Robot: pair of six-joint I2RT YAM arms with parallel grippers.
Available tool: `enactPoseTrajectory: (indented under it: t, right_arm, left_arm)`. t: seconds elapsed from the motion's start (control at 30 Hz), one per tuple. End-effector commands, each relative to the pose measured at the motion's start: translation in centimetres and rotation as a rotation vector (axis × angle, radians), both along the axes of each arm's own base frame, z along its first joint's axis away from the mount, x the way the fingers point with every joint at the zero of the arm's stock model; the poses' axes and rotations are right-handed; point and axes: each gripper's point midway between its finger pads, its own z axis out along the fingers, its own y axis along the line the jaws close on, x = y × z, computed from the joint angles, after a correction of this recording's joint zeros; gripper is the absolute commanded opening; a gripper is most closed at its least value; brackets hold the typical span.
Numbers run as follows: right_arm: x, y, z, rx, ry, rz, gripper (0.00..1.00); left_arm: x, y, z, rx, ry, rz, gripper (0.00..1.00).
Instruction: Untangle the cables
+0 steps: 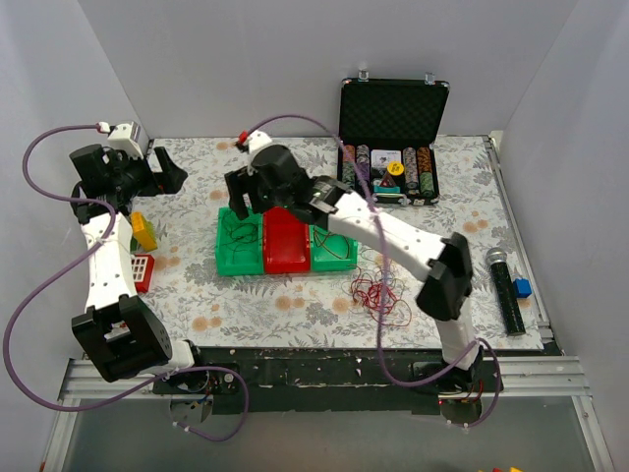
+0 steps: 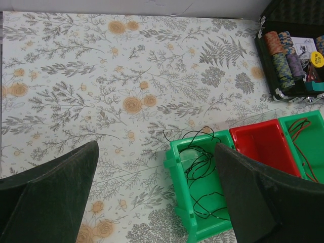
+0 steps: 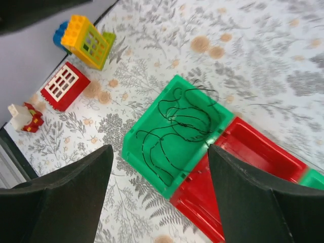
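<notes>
Untangling in progress: the right gripper (image 3: 159, 152) is hovering directly above the left green bin (image 3: 144, 167), its fingers spread wide and grasping nothing. In that bin a thin black cable (image 3: 177, 121) is lying in loose coils, one loop spilling over the far rim. The left gripper (image 2: 157, 147) is hanging over the left side of the table (image 1: 285, 305), likewise splayed apart and carrying nothing, and is facing the same row of bins. The red bin (image 2: 263, 147) is sitting between the two green ones, and the right green bin (image 2: 318, 142) is holding a dark reddish strand (image 2: 299, 132). A red tangle (image 1: 378, 292) of hair-thin loops is lying on the table just in front of the right green bin, near the right arm's elbow and apart from the bins. The job appears to be partway along, with at least one cable seemingly separated into its own bin while the heap on the cloth is waiting to be worked. The next move is likely calling for the right arm to swing toward that heap and pinch a single strand low against the cloth, a delicate grasp given how fine and springy the wire looks; whether pale strands are mixed into the heap cannot be told
</notes>
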Motion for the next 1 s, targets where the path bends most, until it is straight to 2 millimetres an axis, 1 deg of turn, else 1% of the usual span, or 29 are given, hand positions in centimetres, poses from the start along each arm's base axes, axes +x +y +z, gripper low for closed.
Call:
enactPoseTrajectory:
  t: [0.0,0.03,0.07,0.1,0.13,0.17,0.2,0.23,0.3,0.33,0.37,0.43,0.53,0.57,0.67,0.73,0.77,0.8,0.83,0.9,0.97]
  right_arm:
    - [0.4,-7.3,6.3,0.035,-0.091,-0.158,0.84]
    - [0.1,-9.6,5.5,0.01,-0.079,-0.208,0.83]
    - [-0.1,-12.8,6.0,0.017,-0.079,-0.296,0.83]
    - [-0.3,-14.8,3.1,-0.042,-0.051,-0.341,0.82]
    - [-0.9,-17.3,2.4,-0.05,-0.045,-0.396,0.81]
    - [-1.6,-19.6,0.6,-0.071,-0.02,-0.452,0.8]
    - [-3.0,-22.2,-1.3,-0.092,-0.002,-0.487,0.78]
    - [-3.7,-24.1,-2.0,-0.093,0.005,-0.528,0.77]
    - [-5.3,-27.3,-4.7,-0.124,0.035,-0.59,0.75]
    - [-5.9,-28.7,-5.4,-0.131,0.042,-0.624,0.74]
    - [-6.4,-30.0,-6.7,-0.157,0.056,-0.65,0.74]
    - [-6.8,-31.8,-8.3,-0.174,0.079,-0.685,0.74]
    - [-6.4,-33.6,-10.0,-0.178,0.108,-0.712,0.74]
    - [-6.4,-33.7,-10.5,-0.172,0.134,-0.706,0.74]
    - [-6.6,-32.8,-11.8,-0.148,0.174,-0.649,0.74]
    - [-7.1,-32.0,-13.1,-0.138,0.206,-0.602,0.74]
    - [-7.5,-31.5,-13.9,-0.128,0.227,-0.573,0.73]
    - [-7.8,-31.1,-14.6,-0.118,0.242,-0.555,0.72]
    - [-8.0,-30.7,-15.3,-0.108,0.257,-0.542,0.71]
    - [-8.8,-30.3,-17.3,-0.109,0.311,-0.519,0.66]
    - [-9.7,-29.6,-18.9,-0.103,0.368,-0.492,0.59]
  left_arm:
    - [-0.8,-0.7,3.4,0.06,-0.083,-0.061,0.98]
    - [-1.1,-1.1,3.4,0.063,-0.086,-0.09,0.98]
    - [-1.7,-1.9,3.5,0.062,-0.093,-0.136,0.98]
    - [-2.1,-2.5,3.6,0.07,-0.104,-0.175,0.98]
    - [-2.7,-3.2,3.4,0.071,-0.102,-0.215,0.98]
    - [-3.2,-3.8,3.1,0.071,-0.102,-0.255,0.98]
    - [-3.7,-4.4,2.8,0.079,-0.103,-0.288,0.98]
    - [-4.3,-5.1,2.4,0.083,-0.096,-0.324,0.98]
    - [-5.2,-6.5,1.5,0.103,-0.087,-0.4,0.98]
    - [-5.9,-7.2,0.9,0.101,-0.071,-0.441,0.98]
    - [-6.5,-8.1,0.5,0.113,-0.067,-0.487,0.98]
    - [-7.7,-9.9,-0.4,0.135,-0.057,-0.579,0.98]
    - [-9.1,-12.3,-1.6,0.14,-0.028,-0.659,0.98]
    - [-9.8,-13.2,-2.1,0.142,-0.016,-0.694,0.98]
    - [-11.6,-15.6,-3.0,0.129,0.003,-0.772,0.98]
    - [-13.5,-17.4,-3.7,0.117,0.009,-0.833,0.98]
    - [-14.1,-17.7,-4.1,0.111,0.015,-0.844,0.98]
    - [-15.4,-19.2,-4.7,0.103,0.019,-0.897,0.98]
    - [-16.4,-20.1,-5.0,0.096,0.017,-0.929,0.97]
    - [-17.9,-21.2,-6.0,0.082,0.015,-0.957,0.95]
    - [-19.1,-22.1,-6.7,0.073,0.006,-0.981,0.95]
